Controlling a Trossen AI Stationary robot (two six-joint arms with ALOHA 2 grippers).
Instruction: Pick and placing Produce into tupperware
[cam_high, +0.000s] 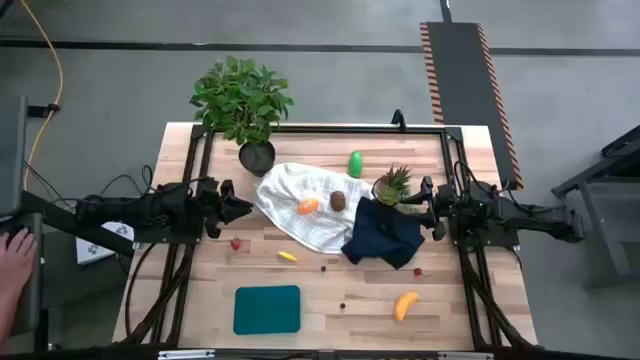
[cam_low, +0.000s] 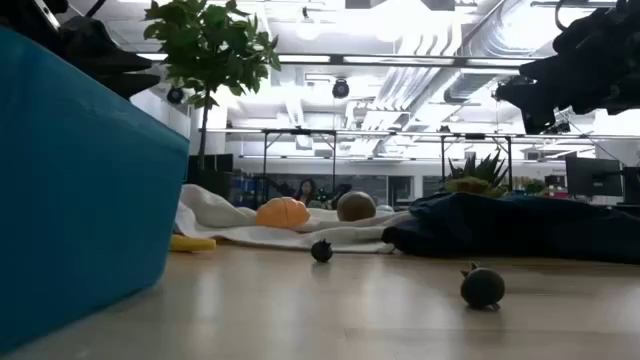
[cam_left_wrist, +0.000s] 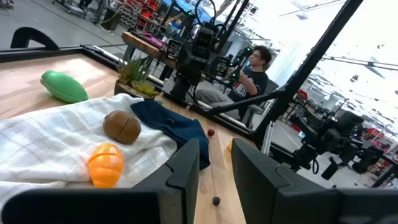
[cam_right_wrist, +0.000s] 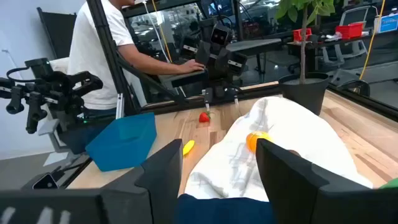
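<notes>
Nearest, the teal tupperware (cam_high: 267, 309) sits at the table's near edge with nothing in it, so no produce has been placed yet. To its right lies the yellow banana (cam_high: 405, 304); farther back, the orange piece (cam_high: 308, 206) and brown kiwi (cam_high: 338, 200) rest on the white cloth (cam_high: 300, 225), the green piece (cam_high: 355, 164) beyond. Both arms hover mid-table, left gripper (cam_high: 240, 210) and right gripper (cam_high: 410, 199) each parted and holding nothing.

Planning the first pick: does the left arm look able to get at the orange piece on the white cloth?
Probably yes. The orange piece lies exposed on the white cloth, just ahead of the left tool, whose fingers stand apart and empty, with nothing between them.
</notes>
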